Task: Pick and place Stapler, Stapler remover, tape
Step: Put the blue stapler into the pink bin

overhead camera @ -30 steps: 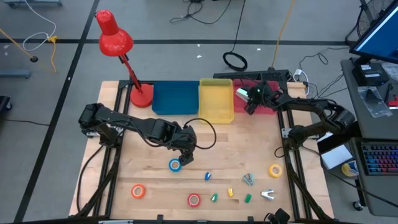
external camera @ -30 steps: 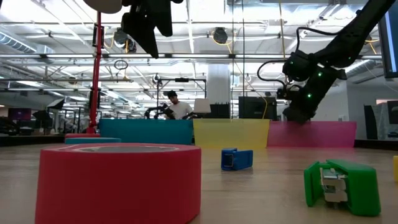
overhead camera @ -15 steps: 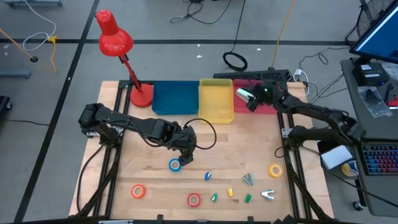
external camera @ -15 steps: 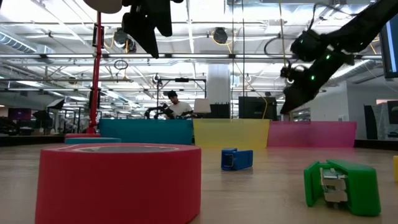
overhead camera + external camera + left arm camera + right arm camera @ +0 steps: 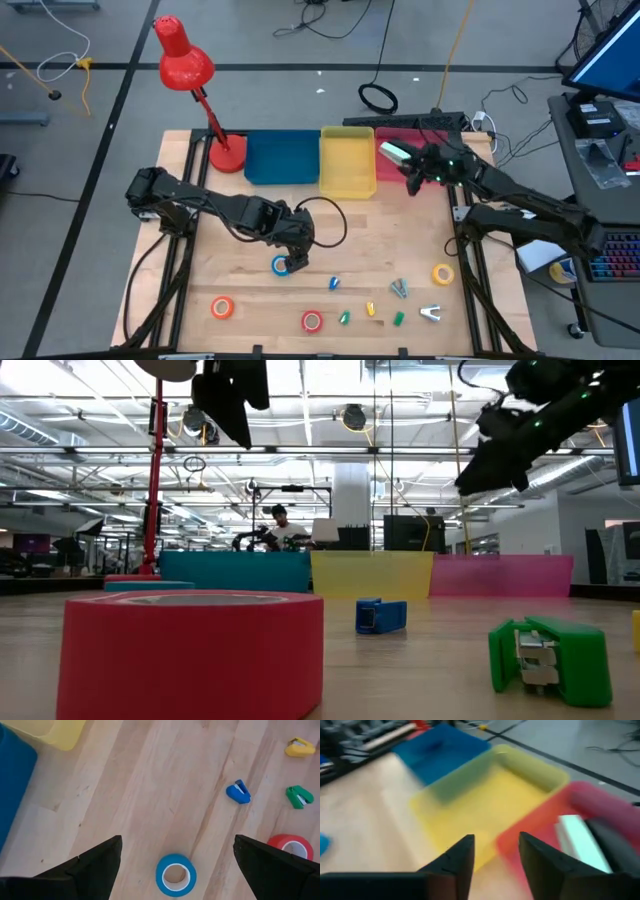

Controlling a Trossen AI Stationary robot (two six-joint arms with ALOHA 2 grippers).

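On the wooden desk (image 5: 390, 240) we log, from the high view:

- Left gripper (image 5: 288, 262): mid-desk, directly over the blue tape roll (image 5: 281, 265). Left wrist view shows its jaws spread wide, fingers (image 5: 95, 865) either side of the blue roll (image 5: 175, 875), nothing pinched. The tips are well clear of the desk.
- Right gripper (image 5: 413, 172): at the back, above the pink bin (image 5: 432, 176), raised off the desk per the low view (image 5: 500, 445). Right wrist view shows jaws apart w/ a narrow gap, holding nothing.
- Bins, back row, left to right: blue bin (image 5: 282, 157), yellow bin (image 5: 347, 160), pink bin. A pale green-white object (image 5: 394, 153) lies in the pink bin; we can't tell what it is.
- Tape, other rolls: orange roll (image 5: 222, 307) front left; red roll (image 5: 312, 321) front centre; yellow roll (image 5: 442, 273) right side, well apart from the rest.
- Small items, front: blue piece (image 5: 335, 283), green piece (image 5: 398, 319), yellow piece (image 5: 371, 309), a grey metal piece (image 5: 399, 288), a silver claw-shaped piece (image 5: 431, 313). Too small to ID w/ certainty.
- Red desk lamp (image 5: 185, 60): back left corner, base beside the blue bin.
- Low view: a person (image 5: 283, 532) in the room beyond the desk.
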